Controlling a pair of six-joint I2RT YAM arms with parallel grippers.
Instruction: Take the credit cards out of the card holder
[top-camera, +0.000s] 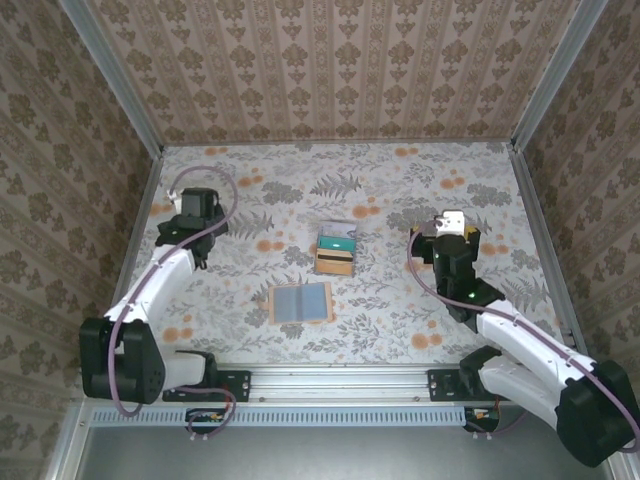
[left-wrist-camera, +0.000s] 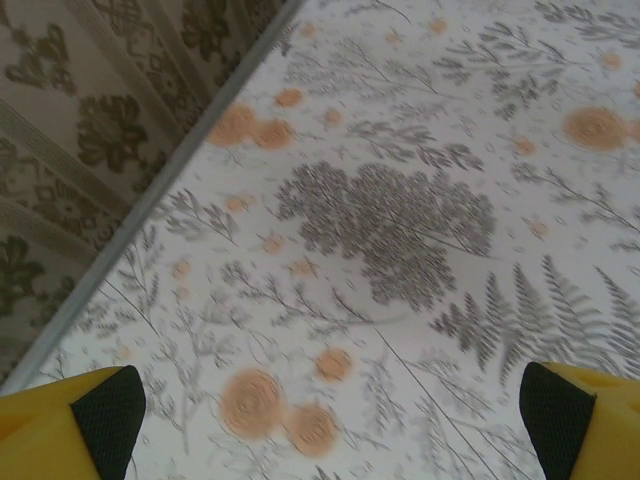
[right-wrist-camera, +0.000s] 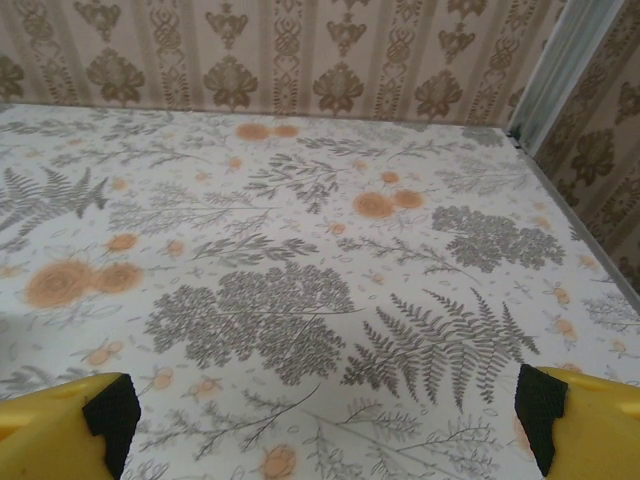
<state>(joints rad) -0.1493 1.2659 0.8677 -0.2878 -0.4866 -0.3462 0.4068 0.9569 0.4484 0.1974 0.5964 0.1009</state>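
The card holder (top-camera: 301, 302) lies open and flat on the floral table, grey-blue inside with a tan edge. Behind it lie two credit cards, a teal-green one (top-camera: 338, 238) and an orange-tan one (top-camera: 334, 262) with a dark stripe, touching each other. My left gripper (top-camera: 193, 210) hovers at the far left, well away from them. In the left wrist view it (left-wrist-camera: 330, 410) is open over bare tablecloth. My right gripper (top-camera: 452, 232) stands to the right of the cards. In the right wrist view it (right-wrist-camera: 325, 415) is open, with nothing between the yellow fingers (right-wrist-camera: 70, 425).
Patterned walls enclose the table on three sides, with a metal corner post (right-wrist-camera: 565, 55) at the back right. A metal rail (top-camera: 330, 385) runs along the near edge between the arm bases. The left wall's bottom edge (left-wrist-camera: 150, 200) passes close to my left gripper.
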